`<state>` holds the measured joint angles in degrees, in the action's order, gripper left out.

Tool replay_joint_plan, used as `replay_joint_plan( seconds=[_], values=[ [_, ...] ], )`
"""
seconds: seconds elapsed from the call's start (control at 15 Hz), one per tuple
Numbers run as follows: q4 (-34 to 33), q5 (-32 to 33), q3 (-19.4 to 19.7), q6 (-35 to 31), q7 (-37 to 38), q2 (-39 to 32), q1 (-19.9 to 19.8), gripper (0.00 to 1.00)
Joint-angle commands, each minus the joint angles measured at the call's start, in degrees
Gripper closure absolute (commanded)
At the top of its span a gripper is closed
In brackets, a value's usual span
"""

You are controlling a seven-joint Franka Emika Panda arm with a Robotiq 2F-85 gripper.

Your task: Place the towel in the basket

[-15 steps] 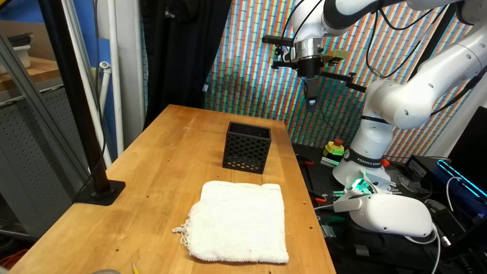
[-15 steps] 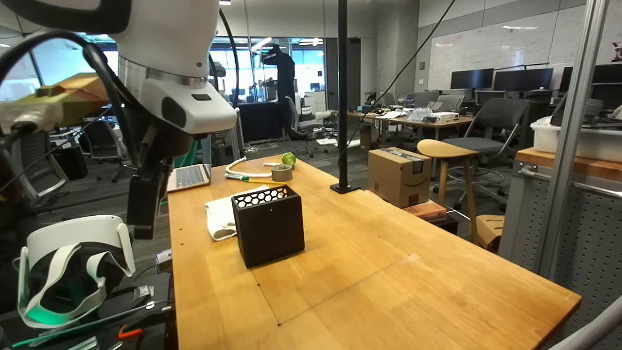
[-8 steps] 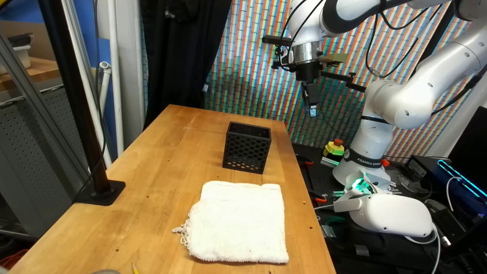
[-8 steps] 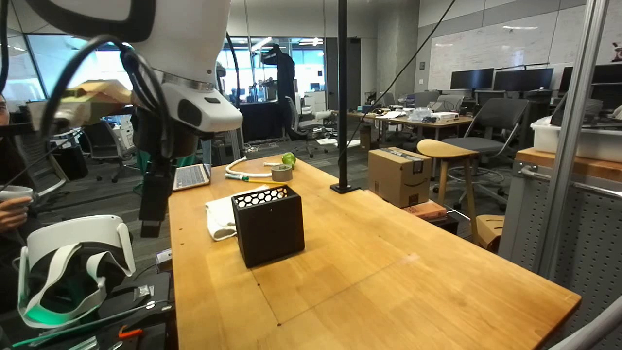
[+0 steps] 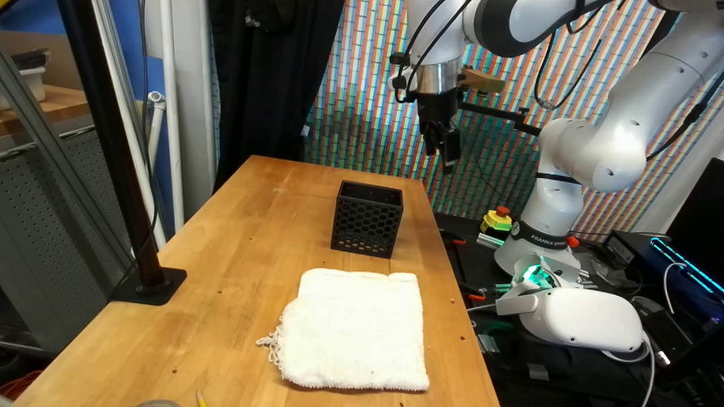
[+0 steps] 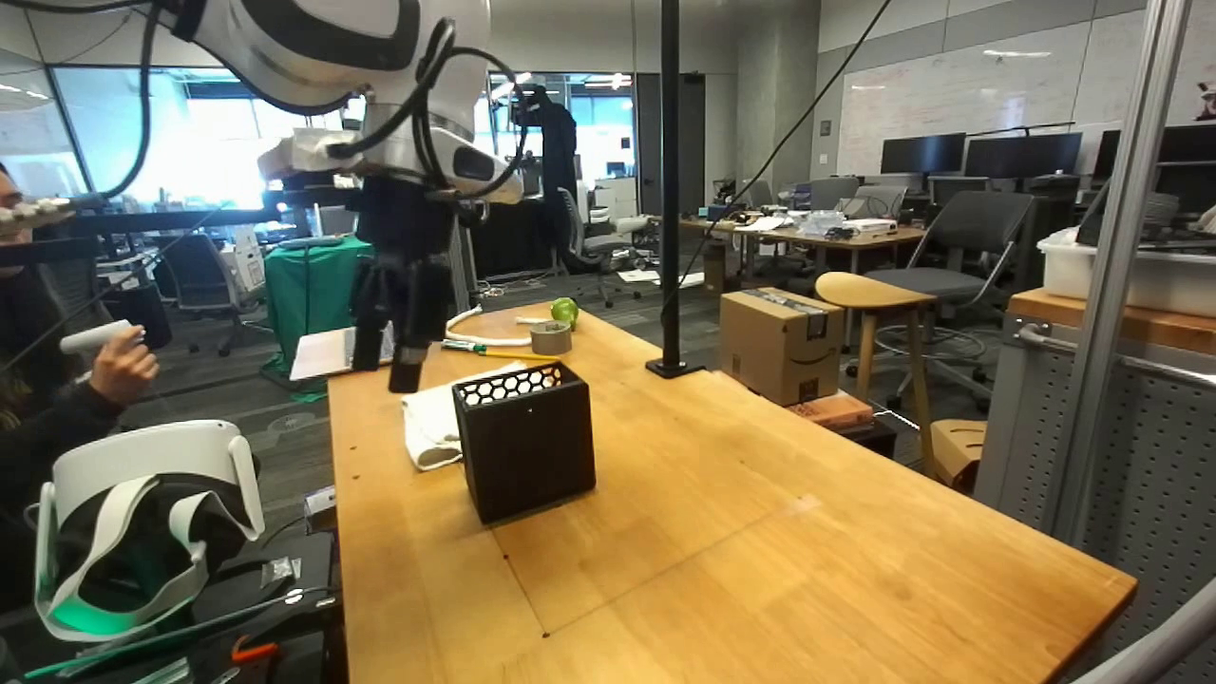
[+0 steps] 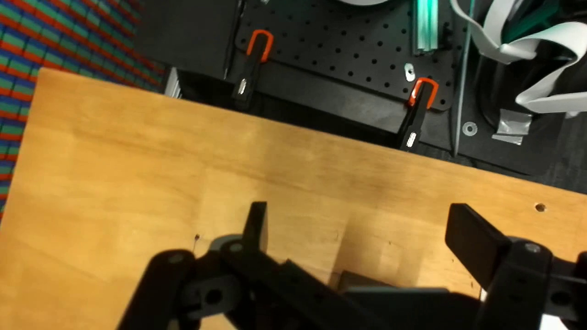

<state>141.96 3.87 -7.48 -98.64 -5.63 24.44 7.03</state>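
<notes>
End effector [image 7: 358, 215]: spread wide, empty, likely high for clearance | basket [image 5: 367, 219]: upright, open-topped, presumably to receive | towel [image 5: 356, 333]: folded flat nearby, presumably for grasping

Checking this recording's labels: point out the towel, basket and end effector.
Towel [image 5: 356, 330], in an exterior view: on its upper face.
Basket [image 5: 366, 223], in an exterior view: on its perforated wall.
End effector [image 7: 358, 224], wrist view: midway between fingertips.
</notes>
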Motion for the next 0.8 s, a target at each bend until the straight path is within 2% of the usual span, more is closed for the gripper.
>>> replay_joint_plan(
  seconds=[0.0, 0.2, 0.4, 0.73],
  values=[
    [-9.5, 6.0, -3.1, 0.0, -1.6, -6.5, 2.4, 0.0],
    [-14.7, 9.1, -5.9, -2.4, -2.8, -10.0, 5.1, 0.0],
    [-17.5, 11.3, -7.8, -7.4, -5.1, -12.7, 7.3, 0.0],
    [-17.1, 12.0, -9.0, -19.3, -11.5, -14.2, 9.9, 0.0]
  ],
)
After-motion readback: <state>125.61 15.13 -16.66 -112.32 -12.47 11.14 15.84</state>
